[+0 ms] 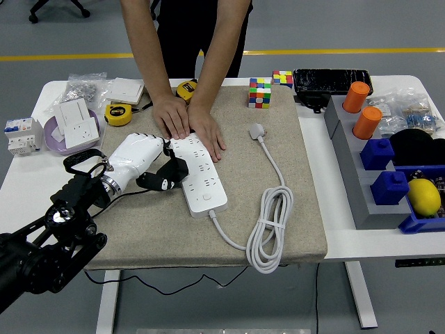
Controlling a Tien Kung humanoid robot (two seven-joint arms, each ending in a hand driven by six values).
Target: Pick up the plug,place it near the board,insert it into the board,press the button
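— On the mat, where's my left hand [154, 167]?
— Fingers curled, gripping the black plug [169, 176] against the power strip [199, 174]; a person's hands [189, 124] pin its far end.

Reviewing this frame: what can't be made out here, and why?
Head view only:
- Whether the black plug has met a socket on the power strip: the left hand covers that spot.
- The strip's far edge: partly hidden under the person's fingertips.
- The strip's button: too small to tell its state.
- The right arm: outside the frame.
- The left arm's lower part: cut off by the bottom-left corner.
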